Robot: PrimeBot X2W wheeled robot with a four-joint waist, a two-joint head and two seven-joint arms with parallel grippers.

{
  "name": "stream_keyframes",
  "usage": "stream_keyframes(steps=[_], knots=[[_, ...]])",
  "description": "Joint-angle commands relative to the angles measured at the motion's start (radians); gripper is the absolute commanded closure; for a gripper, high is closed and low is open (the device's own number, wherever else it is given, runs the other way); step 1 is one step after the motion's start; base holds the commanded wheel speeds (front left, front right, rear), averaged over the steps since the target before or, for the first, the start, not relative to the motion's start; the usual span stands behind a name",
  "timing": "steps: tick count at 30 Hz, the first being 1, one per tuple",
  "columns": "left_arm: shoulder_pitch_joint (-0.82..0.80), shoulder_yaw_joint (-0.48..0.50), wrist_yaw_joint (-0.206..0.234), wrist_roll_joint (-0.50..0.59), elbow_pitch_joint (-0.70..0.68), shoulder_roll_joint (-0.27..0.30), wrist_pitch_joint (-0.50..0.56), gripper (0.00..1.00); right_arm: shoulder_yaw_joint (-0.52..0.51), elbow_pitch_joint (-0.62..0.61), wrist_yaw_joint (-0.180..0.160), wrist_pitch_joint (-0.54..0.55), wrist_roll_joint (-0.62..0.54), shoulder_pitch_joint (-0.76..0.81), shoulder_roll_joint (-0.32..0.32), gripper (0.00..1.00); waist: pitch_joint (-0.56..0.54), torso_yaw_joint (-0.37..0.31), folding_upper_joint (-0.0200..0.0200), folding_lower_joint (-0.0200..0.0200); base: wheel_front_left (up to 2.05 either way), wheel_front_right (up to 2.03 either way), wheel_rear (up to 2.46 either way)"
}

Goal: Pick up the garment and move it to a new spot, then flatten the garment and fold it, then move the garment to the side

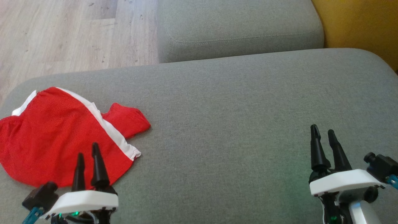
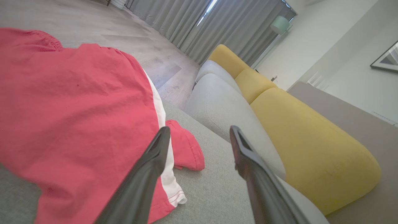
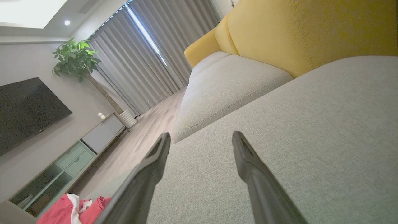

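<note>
A red garment [image 1: 53, 133] with a white stripe lies spread, somewhat rumpled, on the left end of the grey sofa seat [image 1: 236, 118]. My left gripper [image 1: 88, 150] stands open at the lower left, its fingers over the garment's near edge with nothing between them. In the left wrist view the garment [image 2: 74, 118] covers the left half, and the left gripper [image 2: 199, 132] is open above the white hem. My right gripper [image 1: 322, 130] is open at the lower right over bare cushion, far from the garment. The right wrist view has the right gripper [image 3: 200, 137] open and the garment [image 3: 73, 210] at the bottom left.
A second grey cushion [image 1: 239, 28] sits beyond the seat, with a yellow backrest [image 1: 360, 25] at the upper right. Wooden floor [image 1: 68, 34] lies past the sofa's left edge. A TV [image 3: 28, 109], a cabinet and a potted plant [image 3: 76, 57] stand across the room.
</note>
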Motion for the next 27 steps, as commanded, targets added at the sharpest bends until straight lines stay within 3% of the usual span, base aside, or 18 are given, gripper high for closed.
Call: stream_keyframes(steps=[1,27], knots=[[-0.026,0.011,0.003,0.022,-0.044,0.014,-0.009,0.0,0.016,-0.044,0.0,-0.012,-0.025,-0.049,-0.007,0.0,0.0,0.0,0.0,0.0,0.0,0.0,0.0],[-0.029,-0.181,0.102,0.415,-0.017,0.112,-0.088,0.0,0.09,-0.061,-0.001,-0.092,-0.422,-0.031,-0.008,0.0,-0.019,-0.015,0.0,0.0,0.0,0.0,0.0]])
